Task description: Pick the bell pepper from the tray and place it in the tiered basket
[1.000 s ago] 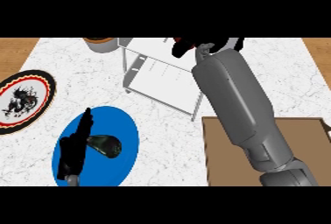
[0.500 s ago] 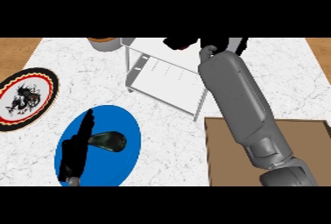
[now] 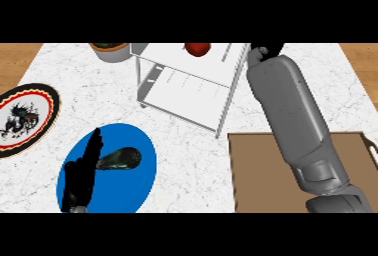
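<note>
Bell pepper [image 3: 196, 48]: red, lies on the top tier of the tiered basket [image 3: 193, 86], at about 12 o'clock in the view; no hand touches it.
Tiered basket: white wire frame, stands on the marble surface [image 3: 184, 150] at 12 o'clock, just left of the right forearm.
Tray [image 3: 255, 170]: brown, at 4 o'clock, partly covered by the right forearm; nothing seen lying on its bare part.
Right hand [image 3: 267, 49]: black, at 1 o'clock near the top edge, just right of the basket's top tier; mostly cut off, cannot tell whether the fingers are open or closed.
Left hand [image 3: 83, 170]: at 8 o'clock, fingers straight and open, lying over the blue plate [image 3: 129, 192], holding nothing.
Dark object [image 3: 119, 159]: greenish, rests on the blue plate, just right of the left hand.
Patterned plate [image 3: 29, 117]: at 9 o'clock, apart from the blue plate.
Grey pot [image 3: 111, 51]: at 11 o'clock, left of the basket.
</note>
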Available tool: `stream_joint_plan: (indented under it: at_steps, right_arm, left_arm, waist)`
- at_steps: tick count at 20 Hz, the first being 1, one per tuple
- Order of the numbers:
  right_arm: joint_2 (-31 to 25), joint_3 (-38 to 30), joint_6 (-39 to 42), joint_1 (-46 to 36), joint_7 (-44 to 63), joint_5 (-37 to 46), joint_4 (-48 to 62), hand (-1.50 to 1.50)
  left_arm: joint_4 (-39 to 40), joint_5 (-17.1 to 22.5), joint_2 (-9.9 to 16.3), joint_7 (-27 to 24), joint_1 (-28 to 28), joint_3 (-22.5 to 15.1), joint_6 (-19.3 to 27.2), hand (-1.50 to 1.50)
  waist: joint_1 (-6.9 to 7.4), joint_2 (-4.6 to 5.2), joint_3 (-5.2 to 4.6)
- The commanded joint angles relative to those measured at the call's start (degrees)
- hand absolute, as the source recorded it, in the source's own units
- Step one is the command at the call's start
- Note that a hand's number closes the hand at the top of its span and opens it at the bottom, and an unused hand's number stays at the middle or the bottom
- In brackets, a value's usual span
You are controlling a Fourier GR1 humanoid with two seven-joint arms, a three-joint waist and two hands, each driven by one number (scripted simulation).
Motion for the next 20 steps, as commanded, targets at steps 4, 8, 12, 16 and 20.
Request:
stream_joint_plan:
  at_steps: [4,8,12,16,20]
  right_arm:
    - [-7.76,-2.15,-1.27,7.99,10.68,3.63,-14.46,-1.5]
    - [-14.09,-5.19,6.7,18.97,12.84,-1.76,-28.79,-1.5]
    - [-18.18,-8.71,13.58,32.14,13.19,-8.93,-43.21,-1.5]
    - [-24.68,-17.37,21.79,41.84,13.23,-19.3,-54.42,-1.5]
    - [-25.86,-27.69,29.58,53.25,9.42,-32.36,-60.43,-1.5]
  left_arm:
    - [1.61,-0.36,-1.89,0.77,0.93,-0.28,1.33,0.0]
    - [-0.99,0.07,-1.18,0.94,3.16,0.1,1.02,0.0]
    - [0.24,1.0,0.71,-0.17,3.04,2.62,0.16,0.0]
    - [-1.39,1.09,-0.14,0.51,4.16,1.45,-0.21,0.0]
    - [-0.61,0.8,-0.96,-3.04,5.96,1.15,-0.22,0.0]
  waist:
    - [-2.84,-0.66,-0.24]
    - [-4.5,-1.12,-0.16]
    - [-4.65,-0.95,-0.17]
    - [-4.27,-0.76,-0.12]
    - [-3.85,-0.52,-0.09]
